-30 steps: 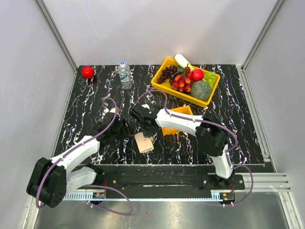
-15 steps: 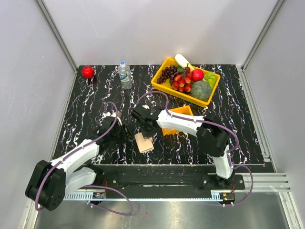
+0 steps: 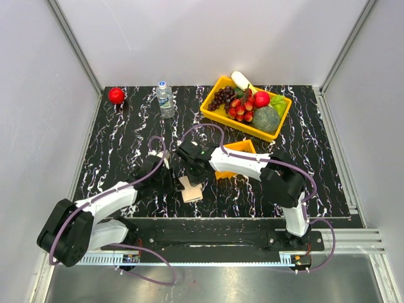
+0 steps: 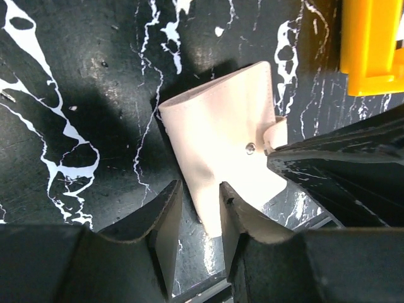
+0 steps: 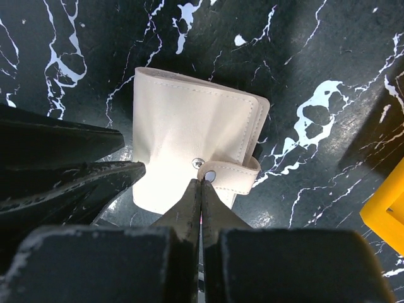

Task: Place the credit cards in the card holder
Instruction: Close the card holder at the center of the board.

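Top view: the card holder (image 3: 190, 189) lies folded shut on the black marbled table (image 3: 120, 151), near the front edge and midway between my two arms. Both grippers meet over it.

Right wrist view: my right gripper (image 5: 201, 183) has its jaws pressed together with no gap. The tips rest at the snap tab (image 5: 230, 173), which wraps round the holder's edge. The cream cover (image 5: 189, 142) lies flat, with its stitched border visible.

Left wrist view: my left gripper (image 4: 201, 189) shows a narrow gap between its jaws, and the near corner of the holder (image 4: 221, 139) reaches into that gap. Whether the pads actually pinch it I cannot tell, as the contact is in shadow.

Surroundings: a small orange tray (image 3: 243, 146) sits just right of the holder. Well behind stand a yellow basket (image 3: 213, 114) of fruit, a water bottle (image 3: 165, 100) and a red apple (image 3: 116, 95).
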Controlling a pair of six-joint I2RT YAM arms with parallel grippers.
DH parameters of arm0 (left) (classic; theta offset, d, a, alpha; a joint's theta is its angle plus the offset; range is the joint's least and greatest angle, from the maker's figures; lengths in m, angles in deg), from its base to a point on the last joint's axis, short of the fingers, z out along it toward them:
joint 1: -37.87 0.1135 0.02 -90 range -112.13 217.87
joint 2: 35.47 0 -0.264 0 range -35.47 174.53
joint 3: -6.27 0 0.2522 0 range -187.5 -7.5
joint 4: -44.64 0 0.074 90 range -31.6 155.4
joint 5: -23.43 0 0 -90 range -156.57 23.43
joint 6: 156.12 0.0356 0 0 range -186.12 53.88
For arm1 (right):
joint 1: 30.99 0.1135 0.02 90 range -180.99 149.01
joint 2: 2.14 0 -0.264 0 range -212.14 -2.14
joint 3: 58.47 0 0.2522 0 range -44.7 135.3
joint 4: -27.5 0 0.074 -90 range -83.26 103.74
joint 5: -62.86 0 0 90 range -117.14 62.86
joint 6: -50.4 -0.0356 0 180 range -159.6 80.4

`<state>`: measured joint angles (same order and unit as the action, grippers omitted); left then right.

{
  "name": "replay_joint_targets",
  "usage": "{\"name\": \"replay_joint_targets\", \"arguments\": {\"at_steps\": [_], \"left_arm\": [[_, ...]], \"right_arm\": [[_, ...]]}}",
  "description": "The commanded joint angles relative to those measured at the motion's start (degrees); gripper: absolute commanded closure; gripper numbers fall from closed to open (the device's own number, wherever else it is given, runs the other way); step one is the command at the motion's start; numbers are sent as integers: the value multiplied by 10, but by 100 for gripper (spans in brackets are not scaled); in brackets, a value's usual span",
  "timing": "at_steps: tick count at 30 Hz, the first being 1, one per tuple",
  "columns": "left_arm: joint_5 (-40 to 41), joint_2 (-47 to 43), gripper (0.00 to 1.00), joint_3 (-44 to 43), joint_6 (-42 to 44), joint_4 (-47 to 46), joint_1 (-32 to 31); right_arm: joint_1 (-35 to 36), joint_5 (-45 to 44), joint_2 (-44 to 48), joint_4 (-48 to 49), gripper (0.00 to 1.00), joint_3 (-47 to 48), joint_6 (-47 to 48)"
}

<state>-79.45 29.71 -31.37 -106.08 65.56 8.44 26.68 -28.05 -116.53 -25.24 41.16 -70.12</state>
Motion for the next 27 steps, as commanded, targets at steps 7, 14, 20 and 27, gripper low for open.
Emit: {"name": "replay_joint_targets", "arguments": {"at_steps": [7, 14, 20, 27], "left_arm": [[1, 53, 68, -22, -7, -21, -3], [4, 70, 69, -32, -2, -17, -5], [5, 70, 70, -35, -2, -18, -5], [3, 78, 71, -41, 2, -18, -6]], "right_arm": [[-18, 47, 40, 48, 100, -25, -8], [-20, 66, 43, 65, 100, -33, -9], [-22, 68, 38, 65, 100, -35, -9], [-24, 71, 43, 71, 100, -29, -11]]}}
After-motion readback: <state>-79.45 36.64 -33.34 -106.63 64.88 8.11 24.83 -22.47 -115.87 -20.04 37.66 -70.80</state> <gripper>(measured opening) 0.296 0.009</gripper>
